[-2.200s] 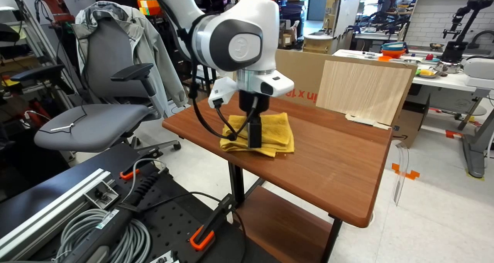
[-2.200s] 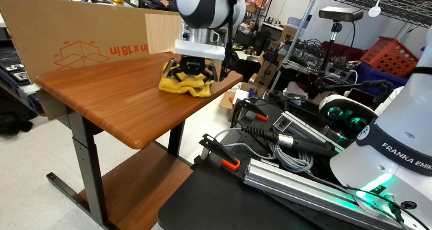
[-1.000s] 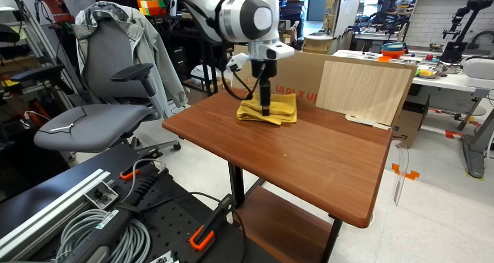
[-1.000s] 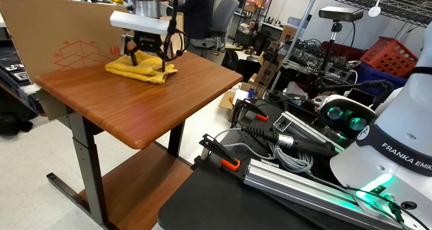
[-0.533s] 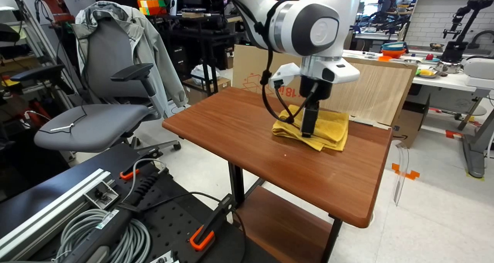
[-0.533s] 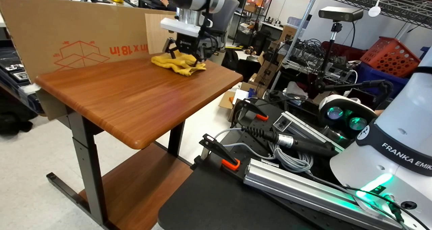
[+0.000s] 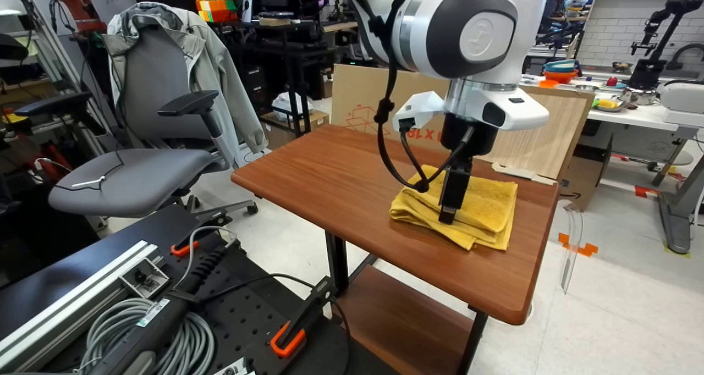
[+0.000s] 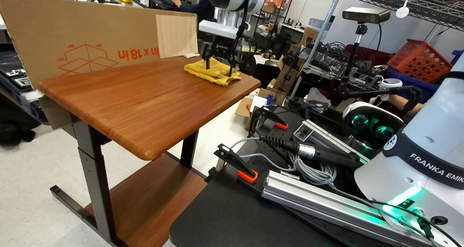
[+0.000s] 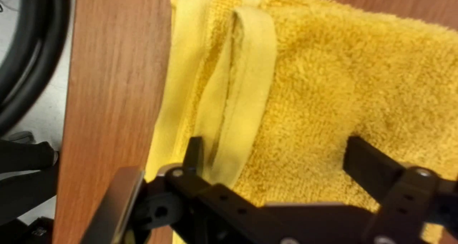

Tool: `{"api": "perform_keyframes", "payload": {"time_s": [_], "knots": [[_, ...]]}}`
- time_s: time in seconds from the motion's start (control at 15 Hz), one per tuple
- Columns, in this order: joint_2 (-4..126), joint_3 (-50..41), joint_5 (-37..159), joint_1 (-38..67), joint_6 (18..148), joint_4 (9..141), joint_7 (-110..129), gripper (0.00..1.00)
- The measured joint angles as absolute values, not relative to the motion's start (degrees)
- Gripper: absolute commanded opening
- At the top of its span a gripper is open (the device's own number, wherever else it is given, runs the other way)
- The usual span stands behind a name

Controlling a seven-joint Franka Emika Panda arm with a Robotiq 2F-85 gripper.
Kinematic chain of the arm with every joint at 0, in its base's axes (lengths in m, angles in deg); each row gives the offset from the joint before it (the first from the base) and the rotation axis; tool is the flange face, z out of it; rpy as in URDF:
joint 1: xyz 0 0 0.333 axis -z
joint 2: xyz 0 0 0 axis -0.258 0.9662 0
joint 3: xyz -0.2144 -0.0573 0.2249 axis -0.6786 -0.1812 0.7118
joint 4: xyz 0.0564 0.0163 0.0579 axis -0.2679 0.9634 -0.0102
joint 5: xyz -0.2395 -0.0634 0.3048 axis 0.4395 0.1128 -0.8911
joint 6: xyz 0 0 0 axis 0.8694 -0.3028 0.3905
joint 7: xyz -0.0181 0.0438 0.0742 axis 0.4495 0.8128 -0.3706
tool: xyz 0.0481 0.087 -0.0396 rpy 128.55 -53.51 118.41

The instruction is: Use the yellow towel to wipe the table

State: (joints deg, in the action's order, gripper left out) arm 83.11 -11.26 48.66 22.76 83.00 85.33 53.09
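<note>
The yellow towel (image 7: pixel 487 210) lies folded and flat on the reddish-brown table (image 7: pixel 330 166), near the end by the pale plywood board. The towel shows in both exterior views (image 8: pixel 199 70). In the wrist view the towel (image 9: pixel 304 93) fills most of the picture, with a pale looped hem strip on its left part. My gripper (image 9: pixel 274 144) is open, with its two fingers wide apart and their tips pressed down on the towel. The cloth between the fingers is flat, not pinched. In an exterior view my gripper (image 8: pixel 219 70) points down onto the towel.
A cardboard sheet (image 8: pixel 119 33) and the plywood board (image 7: pixel 533 127) stand along the table's back edge. A black bench (image 8: pixel 224 210) with clamps (image 8: pixel 248 176) and coiled cable (image 8: pixel 313 172) is at the robot's base. A grey chair (image 7: pixel 132 177) stands beside the table.
My gripper and the towel have moved together across the table. In the last half second they slid away from the cardboard sheet. The fingers have stayed apart.
</note>
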Motion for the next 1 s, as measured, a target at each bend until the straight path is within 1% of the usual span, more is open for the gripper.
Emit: {"api": "perform_keyframes", "payload": {"time_s": [0.13, 0.6, 1.0], "knots": [[76.6, -11.3, 48.7, 22.7, 83.5, 90.4, 51.4, 1.00], [61.7, -10.9, 48.5, 22.3, 84.3, 100.9, 47.0, 1.00], [60.2, -10.9, 48.5, 22.3, 84.5, 102.9, 46.6, 1.00]]}}
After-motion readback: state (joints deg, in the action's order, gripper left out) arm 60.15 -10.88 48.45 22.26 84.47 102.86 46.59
